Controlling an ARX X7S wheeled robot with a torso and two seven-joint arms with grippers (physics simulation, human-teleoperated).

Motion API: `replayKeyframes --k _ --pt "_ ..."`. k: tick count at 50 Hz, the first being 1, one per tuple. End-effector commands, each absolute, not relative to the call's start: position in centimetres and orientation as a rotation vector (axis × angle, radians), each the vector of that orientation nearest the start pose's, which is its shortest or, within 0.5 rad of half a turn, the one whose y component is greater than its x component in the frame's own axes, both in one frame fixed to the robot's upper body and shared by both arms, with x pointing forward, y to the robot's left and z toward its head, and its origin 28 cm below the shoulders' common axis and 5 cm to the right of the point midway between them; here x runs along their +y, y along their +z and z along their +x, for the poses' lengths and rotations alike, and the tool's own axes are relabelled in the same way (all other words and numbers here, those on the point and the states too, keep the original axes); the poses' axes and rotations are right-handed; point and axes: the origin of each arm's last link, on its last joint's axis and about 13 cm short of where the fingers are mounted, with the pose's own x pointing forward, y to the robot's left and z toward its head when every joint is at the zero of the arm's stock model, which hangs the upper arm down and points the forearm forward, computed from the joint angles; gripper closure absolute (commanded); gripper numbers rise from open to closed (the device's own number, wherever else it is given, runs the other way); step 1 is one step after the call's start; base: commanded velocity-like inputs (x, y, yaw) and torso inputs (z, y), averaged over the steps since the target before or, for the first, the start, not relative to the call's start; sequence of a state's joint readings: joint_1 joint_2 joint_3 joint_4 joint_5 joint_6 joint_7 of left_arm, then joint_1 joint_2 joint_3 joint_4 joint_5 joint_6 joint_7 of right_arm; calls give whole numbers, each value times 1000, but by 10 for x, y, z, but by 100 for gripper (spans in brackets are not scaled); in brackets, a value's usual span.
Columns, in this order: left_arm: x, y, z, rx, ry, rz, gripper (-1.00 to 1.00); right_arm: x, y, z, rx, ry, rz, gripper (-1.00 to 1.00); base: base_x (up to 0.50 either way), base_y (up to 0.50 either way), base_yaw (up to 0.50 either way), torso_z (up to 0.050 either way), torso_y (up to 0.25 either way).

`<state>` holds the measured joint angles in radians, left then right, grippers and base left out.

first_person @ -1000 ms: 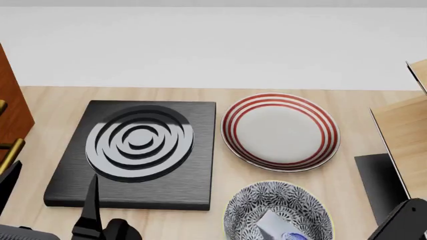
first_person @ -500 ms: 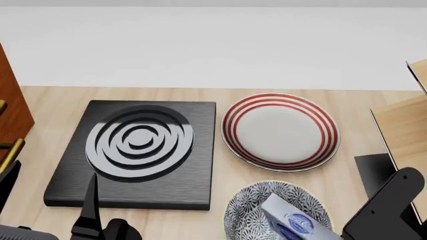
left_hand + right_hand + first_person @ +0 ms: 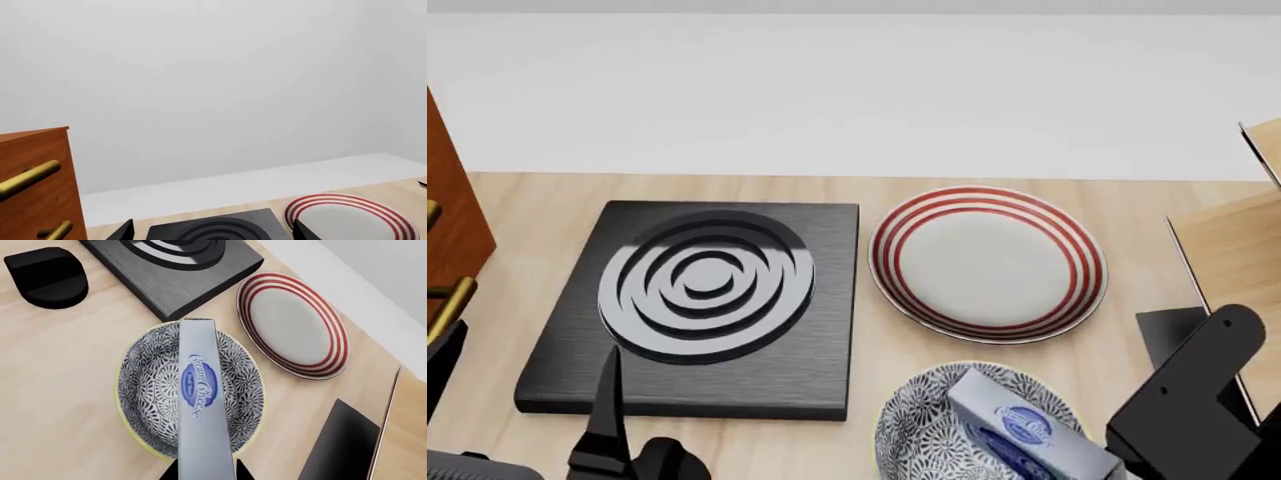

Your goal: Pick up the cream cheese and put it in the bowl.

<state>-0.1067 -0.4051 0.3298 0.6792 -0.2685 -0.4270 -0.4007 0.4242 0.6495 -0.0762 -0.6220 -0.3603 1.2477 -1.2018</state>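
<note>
Left wrist view: red-ringed plate (image 3: pixel 350 220) bare, beside black stove block (image 3: pixel 220 229); wooden cabinet (image 3: pixel 37 185) at edge. Left gripper fingertips (image 3: pixel 127 231) barely in frame, well apart, nothing between.

Head view: patterned bowl (image 3: pixel 914 425) near front edge of table (image 3: pixel 534 215); cream cheese (image 3: pixel 1021 430) tilted over bowl, lower end hidden by frame edge. Right gripper only partly visible.

Right wrist view: cream cheese across bowl, far end over rim. Right gripper (image 3: pixel 203 471) closed on box's near end.
</note>
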Motion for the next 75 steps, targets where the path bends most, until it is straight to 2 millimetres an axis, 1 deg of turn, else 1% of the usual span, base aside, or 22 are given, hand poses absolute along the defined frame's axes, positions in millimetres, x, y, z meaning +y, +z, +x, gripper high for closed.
replayKeyframes --k 1,7,14,23,27,37,43,46,50,56,63,72,75 --pt "198 120 193 -223 -108 108 -100 -234 204 219 517 553 -541 100 0 0 0 0 10" --pt "198 121 192 -230 -104 107 -100 -232 206 225 528 602 -575 100 0 0 0 0 0" --pt "198 120 192 -229 -102 109 -100 -230 212 230 524 603 -592 100 0 0 0 0 0" --pt "198 120 193 -230 -103 108 -100 -230 214 237 538 599 -600 100 0 0 0 0 1" --pt "198 120 193 -231 -103 109 -100 -229 211 241 558 615 -609 100 0 0 0 0 0" --pt "198 121 193 -234 -99 107 -100 -227 218 252 573 627 -641 100 0 0 0 0 0" --pt "198 121 192 -236 -99 106 -100 -224 216 257 592 636 -660 100 0 0 0 0 2" --pt "198 120 192 -238 -103 108 -100 -226 216 259 600 627 -656 100 0 0 0 0 0" --pt "199 121 192 -239 -100 104 -100 -226 217 259 605 627 -656 100 0 0 0 0 0" --pt "198 121 192 -241 -104 103 -100 -225 212 260 628 637 -648 100 0 0 0 0 0" --pt "198 121 192 -242 -105 102 -100 -224 212 263 639 656 -661 100 0 0 0 0 1" --pt "198 121 192 -241 -103 101 -100 -222 212 271 650 682 -681 100 0 0 0 1 0" --pt "198 121 192 -242 -103 101 -100 -224 215 274 639 674 -683 100 0 0 0 0 0"
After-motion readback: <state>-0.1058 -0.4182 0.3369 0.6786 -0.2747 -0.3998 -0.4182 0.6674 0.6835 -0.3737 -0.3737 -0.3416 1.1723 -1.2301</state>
